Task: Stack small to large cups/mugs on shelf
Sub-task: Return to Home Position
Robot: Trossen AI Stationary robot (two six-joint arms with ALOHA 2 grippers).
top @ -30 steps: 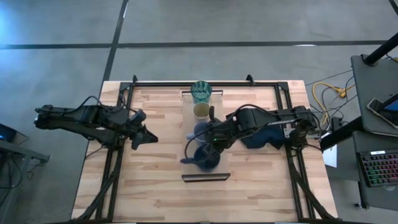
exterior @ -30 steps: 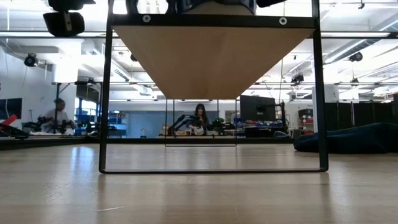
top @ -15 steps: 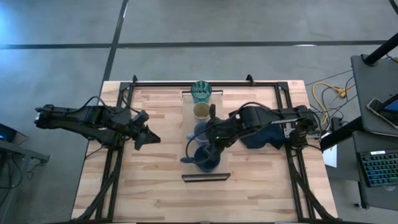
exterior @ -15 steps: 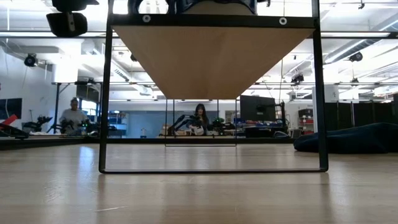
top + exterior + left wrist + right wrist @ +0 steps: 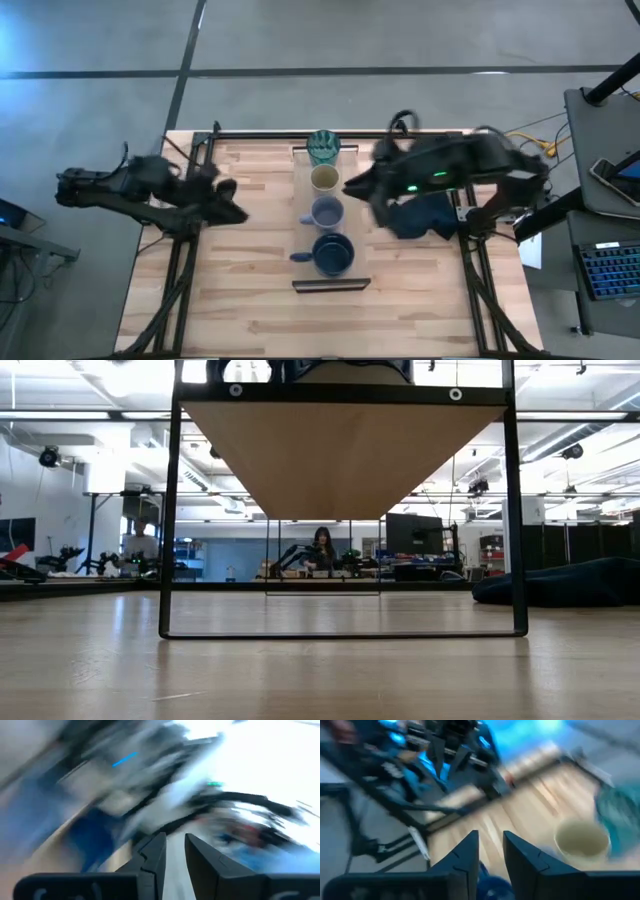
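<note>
High view has all four cups (image 5: pixel 324 215) lined up on the shelf (image 5: pixel 301 190), just left of the right claw (image 5: pixel 357 187), whose fingers sit barely apart, empty. Left claw (image 5: pixel 228 200) same, well clear. A sloppy swing could clip the tan cup (image 5: pixel 324 179).

Left arm: stretched in from nine o'clock, left gripper (image 5: pixel 232 211) fingers slightly parted, holding nothing.
Right arm: reaching in from three o'clock, right gripper (image 5: pixel 356 187) narrowly parted, nothing between.
</note>
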